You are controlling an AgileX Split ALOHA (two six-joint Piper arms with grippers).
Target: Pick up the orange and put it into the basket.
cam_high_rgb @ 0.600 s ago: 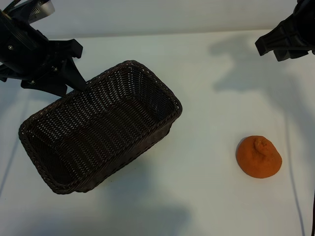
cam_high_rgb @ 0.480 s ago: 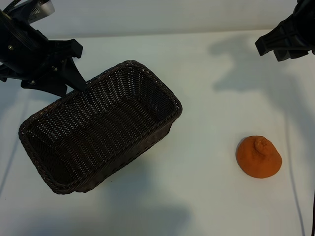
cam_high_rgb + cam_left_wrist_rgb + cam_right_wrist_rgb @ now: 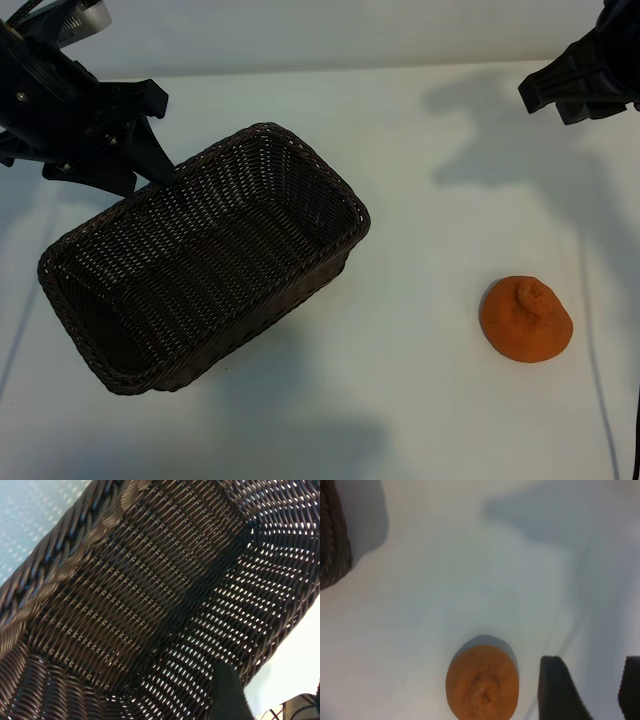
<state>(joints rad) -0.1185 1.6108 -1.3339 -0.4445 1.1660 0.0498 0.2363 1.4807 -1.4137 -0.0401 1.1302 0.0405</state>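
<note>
Orange (image 3: 526,320) and basket (image 3: 300,150), unmarked

One orange (image 3: 526,319), one basket (image 3: 120,375), two pincers.

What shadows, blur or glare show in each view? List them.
Exterior view: sharp; soft arm shadows on the table, one beside the orange. Left wrist view: light glints through the basket weave. Right wrist view: everything soft, the orange blurred.
</note>
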